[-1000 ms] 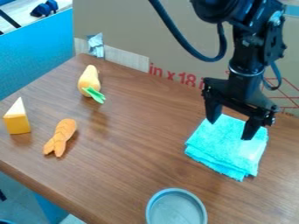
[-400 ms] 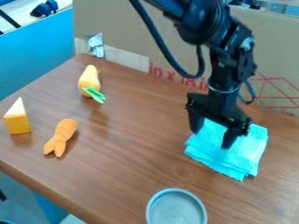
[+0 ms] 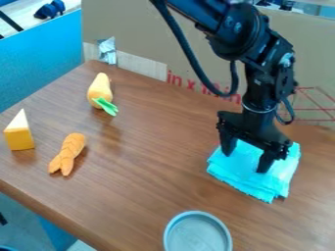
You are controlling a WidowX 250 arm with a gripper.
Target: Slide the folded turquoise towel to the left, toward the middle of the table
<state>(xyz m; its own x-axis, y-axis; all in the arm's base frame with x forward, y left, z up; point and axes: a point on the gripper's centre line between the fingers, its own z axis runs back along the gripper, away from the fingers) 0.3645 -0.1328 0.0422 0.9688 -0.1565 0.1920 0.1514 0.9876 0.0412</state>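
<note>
The folded turquoise terry cloth (image 3: 260, 187) lies toward the bench's (image 3: 147, 162) far edge, unlifted; the black metal claw (image 3: 245, 160) hangs over it, fingers parted, grasping nothing; contact is unclear. A round grey dish (image 3: 198, 236) sits toward the near edge. An orange ridged toy carrot (image 3: 67, 154) and yellow-white toy wedge (image 3: 19, 131) lie toward the left edge, a yellow green-leaved toy vegetable (image 3: 100, 89) by the far-left corner. Behind stands brown cardboard (image 3: 131, 24).

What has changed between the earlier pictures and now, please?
The hand has moved left and down in the picture over the cloth, drifting slightly back right at the end. Nothing was visibly gripped or let go. The cloth, wedge, orange toy, yellow toy and dish stayed put.
</note>
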